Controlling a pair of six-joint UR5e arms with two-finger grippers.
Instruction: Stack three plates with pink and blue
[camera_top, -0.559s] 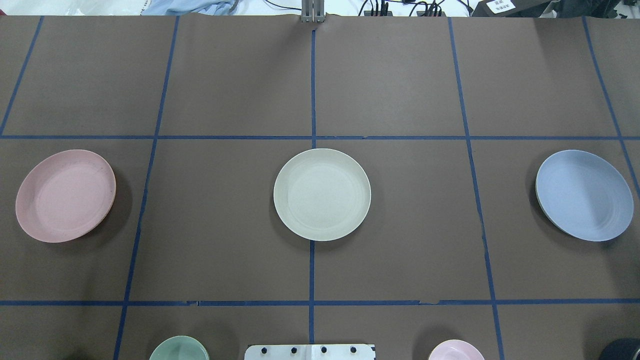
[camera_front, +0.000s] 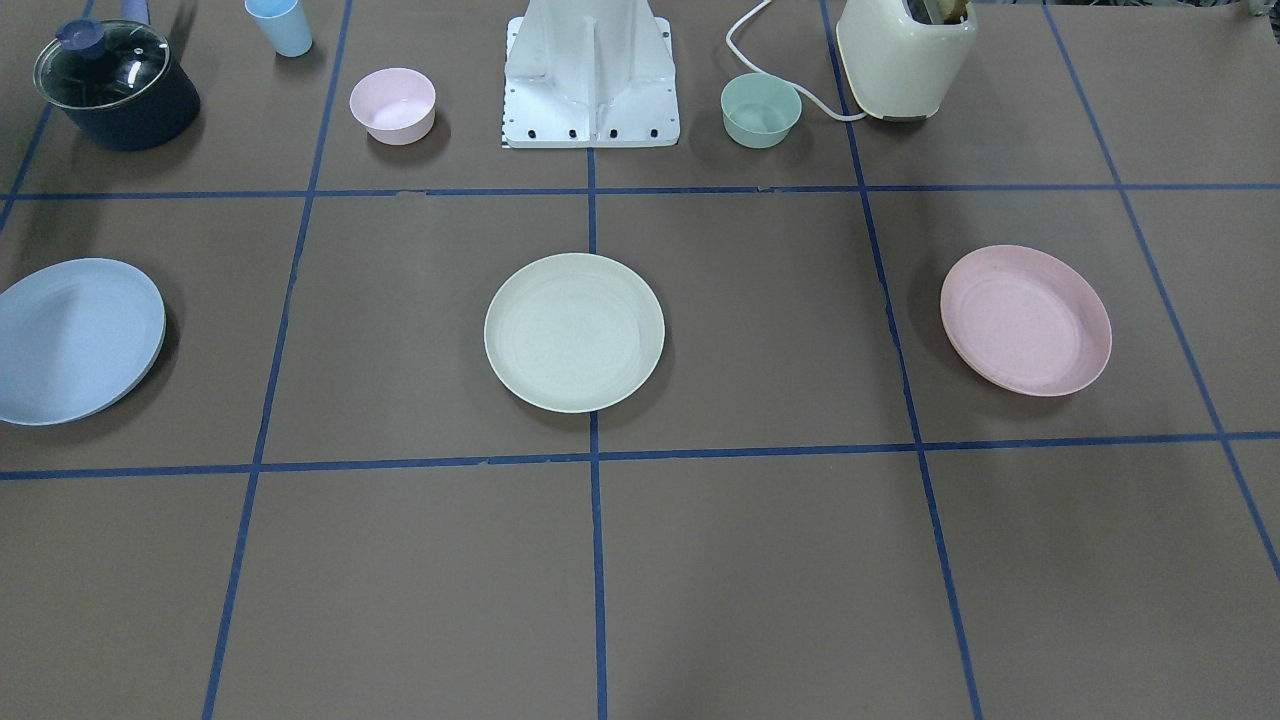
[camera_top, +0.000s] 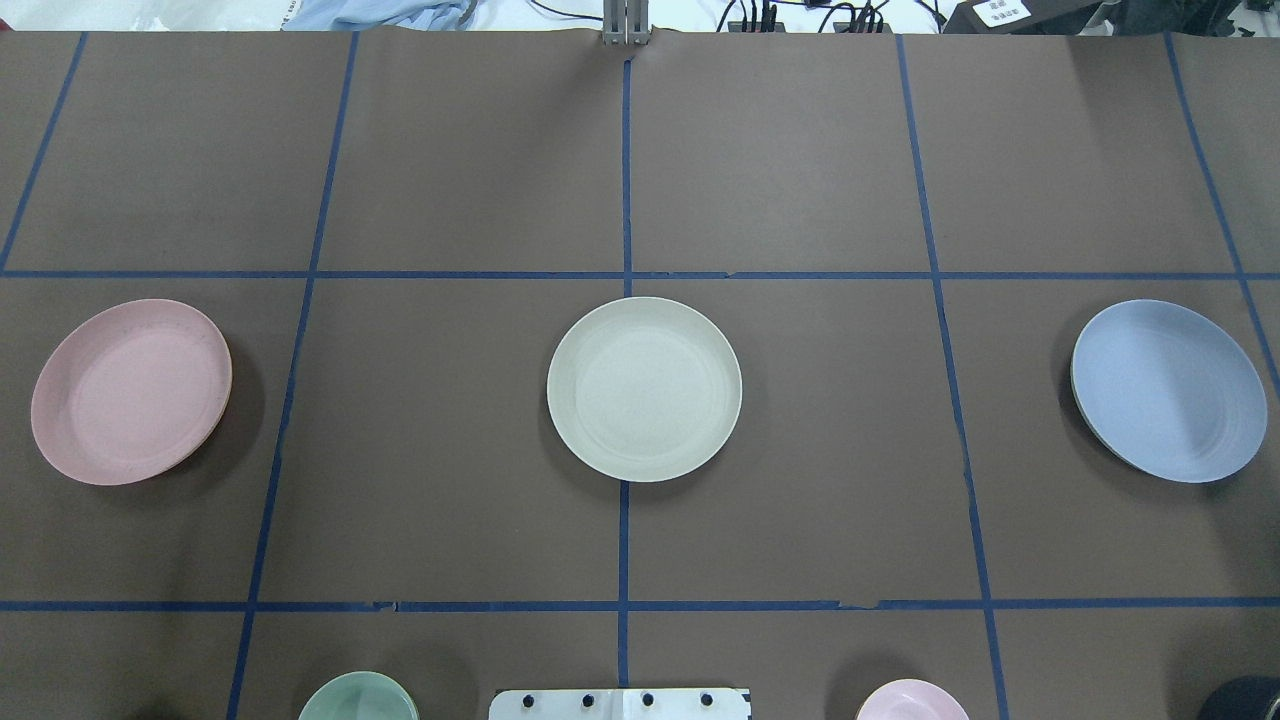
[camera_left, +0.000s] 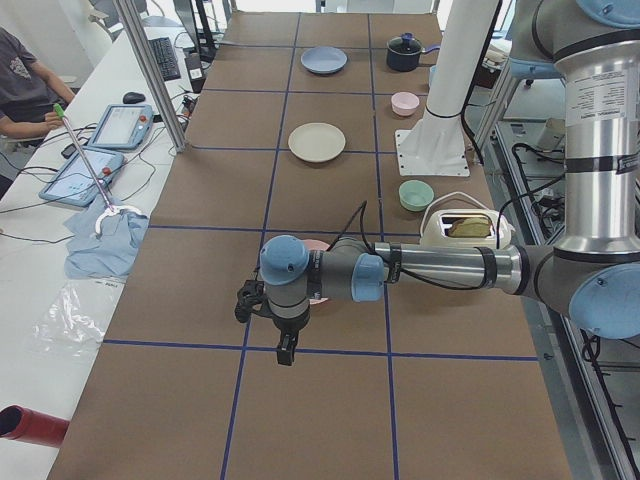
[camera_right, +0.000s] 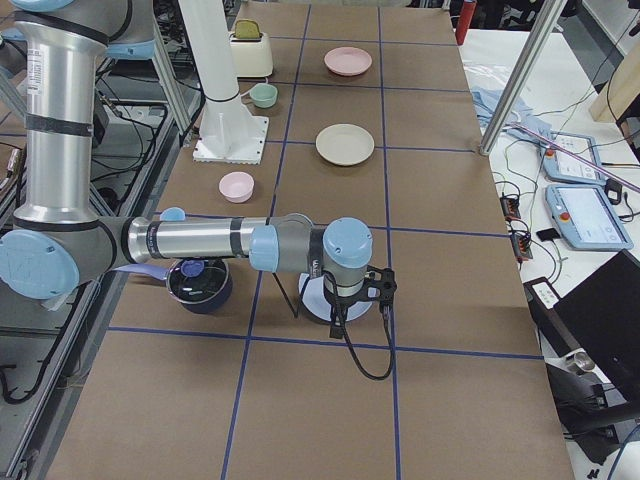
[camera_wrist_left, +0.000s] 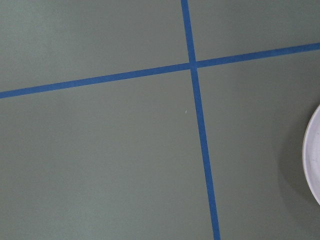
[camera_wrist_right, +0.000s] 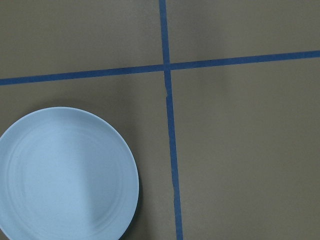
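While three lie apart, pink plate (camera_top: 130, 392), cream plate (camera_top: 644, 389), blue plate (camera_top: 1168, 390), left claw (camera_left: 286, 352), right claw (camera_right: 337, 322), openness unclear.

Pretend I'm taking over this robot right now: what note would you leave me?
Left gripper hangs near the pink plate, right gripper near the blue plate; open or shut can't be told.
The cream plate lies between those two; all three are apart on the table.
Done: nothing stacked.
Left: stack all three.
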